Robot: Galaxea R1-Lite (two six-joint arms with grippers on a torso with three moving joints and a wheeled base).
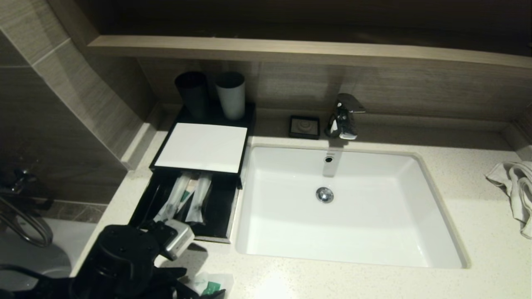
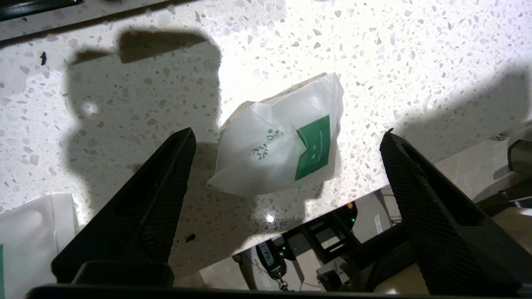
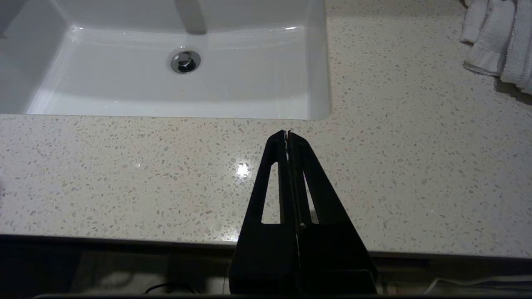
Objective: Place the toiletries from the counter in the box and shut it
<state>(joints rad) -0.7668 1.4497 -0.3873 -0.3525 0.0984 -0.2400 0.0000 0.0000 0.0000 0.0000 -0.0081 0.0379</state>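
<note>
Left arm sits low at about 7 o'clock in the head view, wrist bent down. Left gripper (image 2: 286, 139) points downward, jaws spread wide, nothing between the textured fingers (image 2: 166, 182). Right gripper (image 3: 288, 135) parked near 6 o'clock, level and pointing forward, fingers pressed flat together, empty.

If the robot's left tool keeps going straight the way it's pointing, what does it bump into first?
Most likely the small clear pouch with a green label, lying on the speckled cream-white stone counter between the left tool's wide-open fingers. Its height above the pouch is unclear.
</note>
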